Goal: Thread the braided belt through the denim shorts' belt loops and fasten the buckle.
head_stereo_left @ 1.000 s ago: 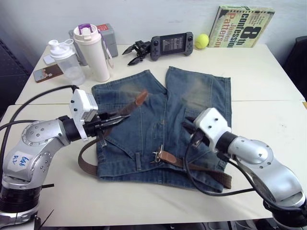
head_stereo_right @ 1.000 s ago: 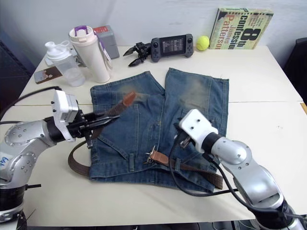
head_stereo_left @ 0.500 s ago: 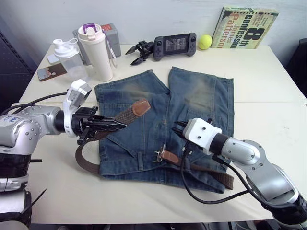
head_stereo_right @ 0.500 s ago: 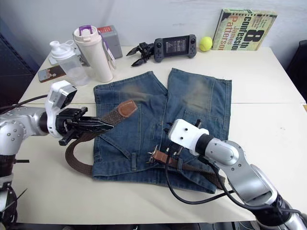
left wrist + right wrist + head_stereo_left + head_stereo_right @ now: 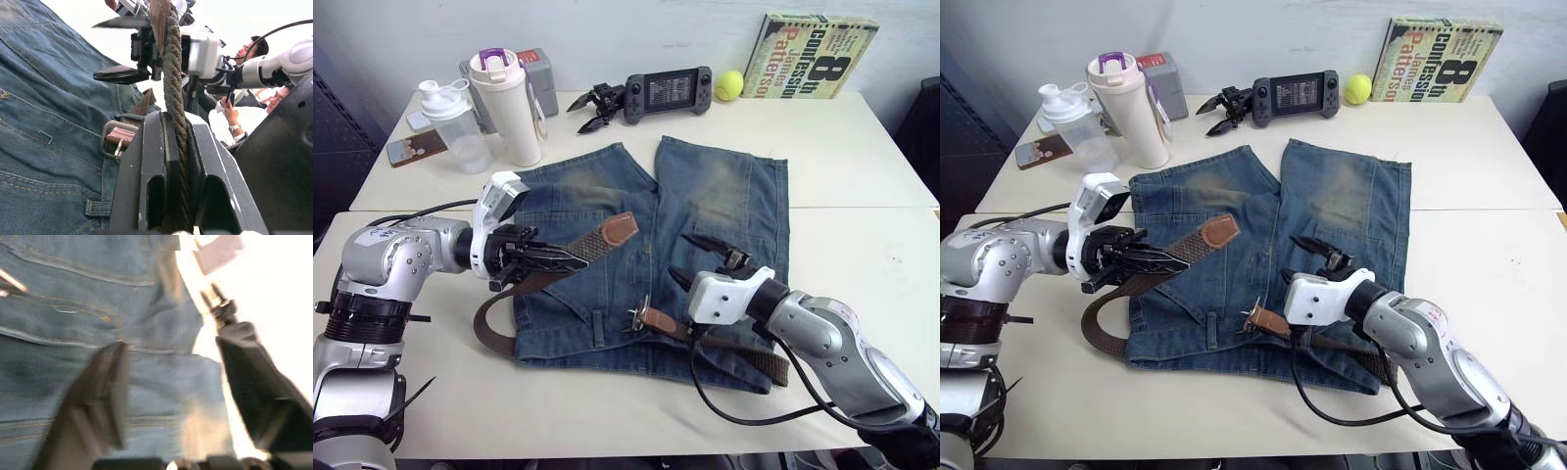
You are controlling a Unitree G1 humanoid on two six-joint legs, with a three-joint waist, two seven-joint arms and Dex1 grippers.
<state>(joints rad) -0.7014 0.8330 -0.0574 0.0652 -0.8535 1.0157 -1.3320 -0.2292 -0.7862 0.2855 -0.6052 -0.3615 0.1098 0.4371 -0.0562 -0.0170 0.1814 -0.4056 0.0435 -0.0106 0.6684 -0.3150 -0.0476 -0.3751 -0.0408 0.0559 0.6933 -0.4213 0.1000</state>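
The denim shorts (image 5: 710, 196) lie flat on the white table (image 5: 862, 147), waistband toward me. The braided belt (image 5: 590, 245) runs from its tan tip (image 5: 621, 227) through my left gripper (image 5: 560, 261), which is shut on it just above the shorts' left side. It then loops off the left edge (image 5: 487, 323). The buckle (image 5: 637, 316) lies on the waistband beside a belt loop (image 5: 597, 328), with strap trailing right (image 5: 769, 366). My right gripper (image 5: 681, 258) hovers open over the middle of the shorts, just beyond the buckle, holding nothing; its fingers (image 5: 105, 391) spread over denim.
At the back stand a shaker bottle (image 5: 450, 122), a white tumbler (image 5: 507, 103), a phone (image 5: 415, 147), a black clip (image 5: 594, 106), a game console (image 5: 668, 88), a tennis ball (image 5: 731, 84) and a book (image 5: 813, 54). A black cable (image 5: 744, 416) loops near the front edge. People (image 5: 252, 49) sit past my right arm.
My right gripper has opened wide above the shorts. My left gripper has carried the belt tip rightward, farther over the shorts.
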